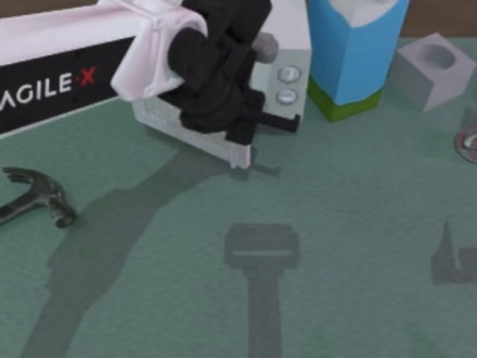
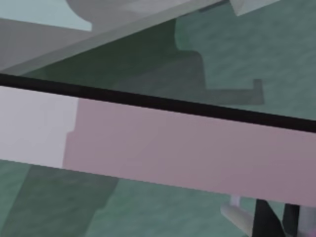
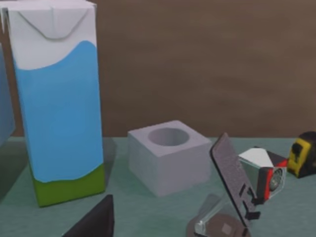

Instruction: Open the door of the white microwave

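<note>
Left hand [image 1: 257, 123] at door [image 1: 195, 134] edge — door ajar, white microwave [image 1: 287, 45]

Under my left gripper [image 1: 287, 123]: microwave [image 1: 287, 45], smooth matt white, silvery metal-look knobs [image 1: 288, 74]. Beside it, carton [image 1: 356, 52], smooth paper-like. Cube [image 3: 168, 155], matt grey. Hammer [image 1: 37, 195], glossy metal. Table [image 1: 358, 224], mottled matt green.

Three cameras: one overhead, two wrist-mounted.
Top view looked down at a slant; right wrist view, low, shared its carton [image 1: 356, 52] [image 3: 59, 103] and grey cube [image 1: 433, 68] [image 3: 169, 155].
</note>
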